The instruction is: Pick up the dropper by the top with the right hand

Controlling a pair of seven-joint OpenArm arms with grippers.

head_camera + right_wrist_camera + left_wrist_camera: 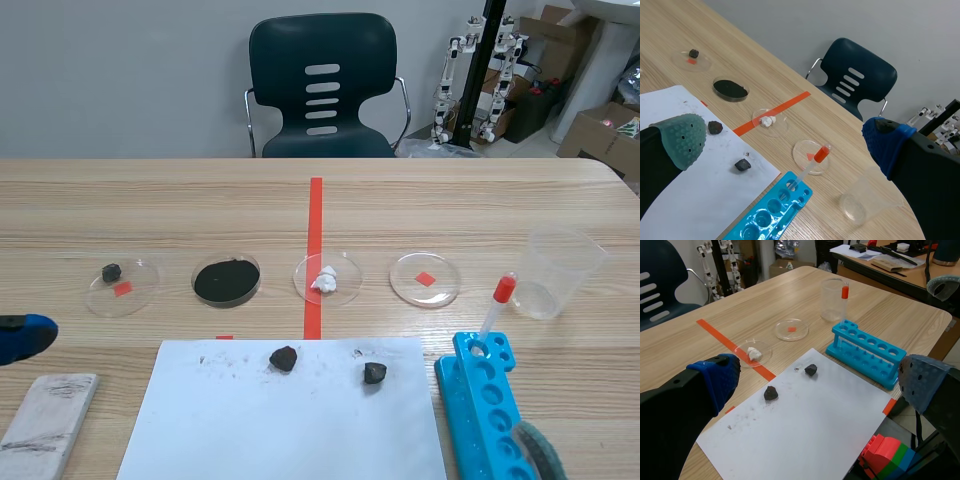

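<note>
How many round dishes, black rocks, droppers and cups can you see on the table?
Round dishes: 4
Black rocks: 3
Dropper: 1
Cup: 1
Total: 9

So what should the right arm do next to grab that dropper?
Probably ease the right gripper forward and down toward the red bulb of the dropper. Its fingers are open and well short of it. The dropper stands in the blue rack, bulb uppermost and free to pinch.
</note>
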